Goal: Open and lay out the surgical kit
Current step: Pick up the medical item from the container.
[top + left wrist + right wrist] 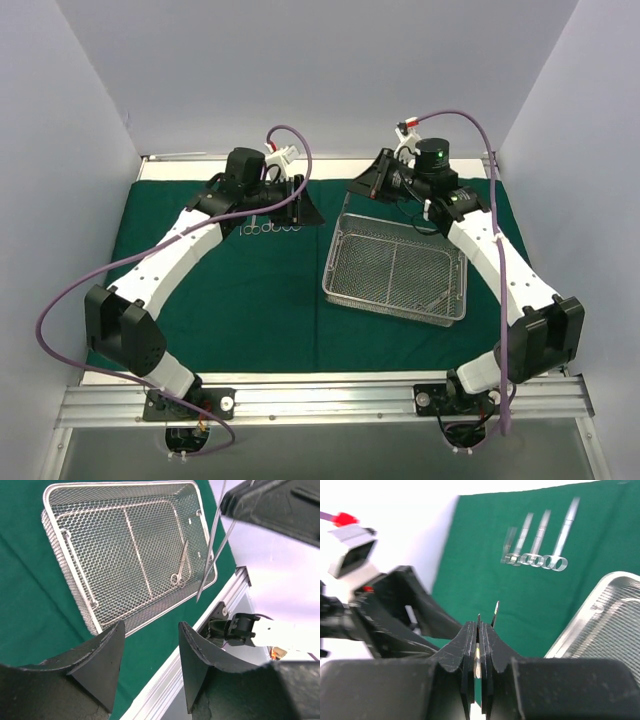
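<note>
Right hand (479, 629) pinches thin steel forceps (212, 545) (tips poking out, near the tray (110, 545)); left hand (150, 647) stands open.

Top view overhead, looking down; wrist views close, oblique, sharing tray (100, 545).

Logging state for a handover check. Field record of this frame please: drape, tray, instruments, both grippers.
drape: green cloth, spread flat on the table
tray: wire-mesh tray, resting on the cloth, right of centre
in tray: one scissor-like instrument
laid out: row of ring-handled instruments on the cloth, left of the tray
left gripper: open, holding nothing
right gripper: shut on a thin two-pronged instrument, held above the tray's far side
</note>
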You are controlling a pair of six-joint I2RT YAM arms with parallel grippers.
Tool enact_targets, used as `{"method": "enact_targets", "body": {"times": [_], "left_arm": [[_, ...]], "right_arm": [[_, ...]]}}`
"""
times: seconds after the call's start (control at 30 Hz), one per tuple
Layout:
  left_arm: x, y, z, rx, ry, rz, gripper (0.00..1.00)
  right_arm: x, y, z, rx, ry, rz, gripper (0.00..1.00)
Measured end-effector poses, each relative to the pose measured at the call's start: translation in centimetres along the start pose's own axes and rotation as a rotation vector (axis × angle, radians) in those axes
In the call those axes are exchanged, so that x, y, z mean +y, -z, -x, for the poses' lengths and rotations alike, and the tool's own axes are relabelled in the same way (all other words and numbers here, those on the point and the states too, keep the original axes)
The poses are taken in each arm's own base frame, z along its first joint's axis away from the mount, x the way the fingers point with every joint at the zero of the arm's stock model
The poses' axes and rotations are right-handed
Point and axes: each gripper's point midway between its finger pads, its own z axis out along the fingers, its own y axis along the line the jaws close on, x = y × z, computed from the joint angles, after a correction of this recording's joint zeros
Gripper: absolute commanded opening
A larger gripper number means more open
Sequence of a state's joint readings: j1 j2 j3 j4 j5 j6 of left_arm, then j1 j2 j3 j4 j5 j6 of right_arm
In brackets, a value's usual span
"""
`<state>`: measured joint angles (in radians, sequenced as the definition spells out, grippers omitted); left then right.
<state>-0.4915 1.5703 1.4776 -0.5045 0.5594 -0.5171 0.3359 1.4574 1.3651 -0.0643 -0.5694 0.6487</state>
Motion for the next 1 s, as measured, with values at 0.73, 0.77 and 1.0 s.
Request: {"method": "enact_targets", "body": {"times": [0.73,0.77,1.0], "left_arm": [[-1.0,-0.6,1.5,-0.075,0.020,0.002,0.57],[-0.4,-0.5,1.5,-0.076,0.026,0.030,0.57],[0.7,1.9,2.1,-0.129,0.036,-0.006,0.60]], "right_arm": [[4.6,-1.1,-2.8,0.061,-0.029,0.114,0.00],[4.4,-1.0,-3.0,0.070,-0.025,0.103,0.00],[3.6,-0.8,-3.8,0.099,-0.002,0.078,0.00]]}}
